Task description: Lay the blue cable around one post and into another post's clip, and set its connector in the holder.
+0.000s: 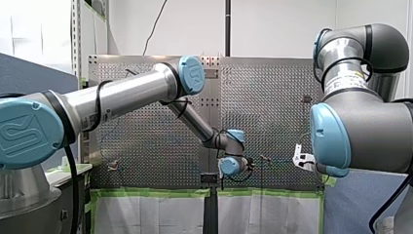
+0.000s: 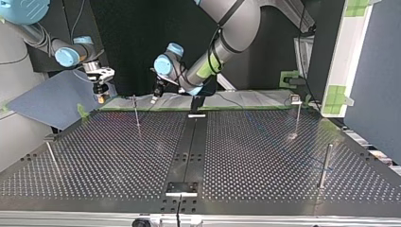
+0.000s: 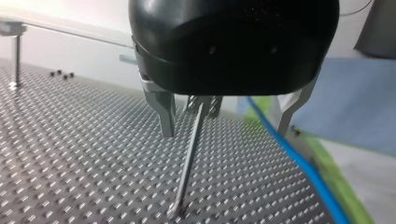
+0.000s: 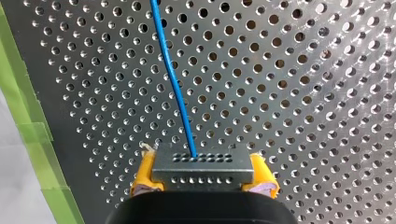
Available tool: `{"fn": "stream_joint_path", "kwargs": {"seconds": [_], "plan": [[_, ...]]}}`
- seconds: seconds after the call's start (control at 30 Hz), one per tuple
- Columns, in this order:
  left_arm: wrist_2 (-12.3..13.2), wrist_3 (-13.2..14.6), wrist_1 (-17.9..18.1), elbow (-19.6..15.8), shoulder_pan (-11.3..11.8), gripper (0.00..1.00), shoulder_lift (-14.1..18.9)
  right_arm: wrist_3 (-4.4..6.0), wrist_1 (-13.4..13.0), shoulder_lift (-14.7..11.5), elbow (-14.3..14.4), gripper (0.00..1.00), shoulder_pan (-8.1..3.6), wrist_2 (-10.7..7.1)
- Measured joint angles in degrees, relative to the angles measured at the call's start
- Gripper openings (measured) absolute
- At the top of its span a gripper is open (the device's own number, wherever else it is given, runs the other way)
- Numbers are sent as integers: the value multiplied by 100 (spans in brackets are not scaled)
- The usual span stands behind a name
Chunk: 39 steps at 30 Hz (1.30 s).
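Blue cable (image 4: pixel 175 84): runs from connector (image 4: pixel 203 169) across perforated table (image 4: pixel 303 93). Connector: pinched in right gripper's (image 4: pixel 203 176) yellow pads. Left gripper (image 3: pixel 225 128): spread wide, empty, thin post (image 3: pixel 189 163) beyond the fingers, cable alongside. Risk: closing may not catch the cable.

Big blue round plastic cap on my left arm's shoulder joint (image 1: pixel 23 132): raised logo mark, letters not clear.
Smaller blue round elbow cap (image 1: pixel 192 74): same mark, unreadable.
White sticker on my right arm's silver joint (image 1: pixel 345 81): print too small.
Elsewhere: nothing legible.
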Motion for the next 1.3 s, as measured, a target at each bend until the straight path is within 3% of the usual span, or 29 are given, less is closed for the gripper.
{"fn": "stream_joint_path", "kwargs": {"seconds": [0.57, 0.83, 1.3], "plan": [[122, 70, -137, 138, -380, 98, 26, 0, 42, -1, 1, 0, 10, 0], [-28, 59, -316, 340, -535, 98, 27, 0, 43, -1, 1, 0, 10, 0], [-252, -5, -353, 356, -623, 98, 22, 0, 42, 0, 1, 0, 10, 0]]}}
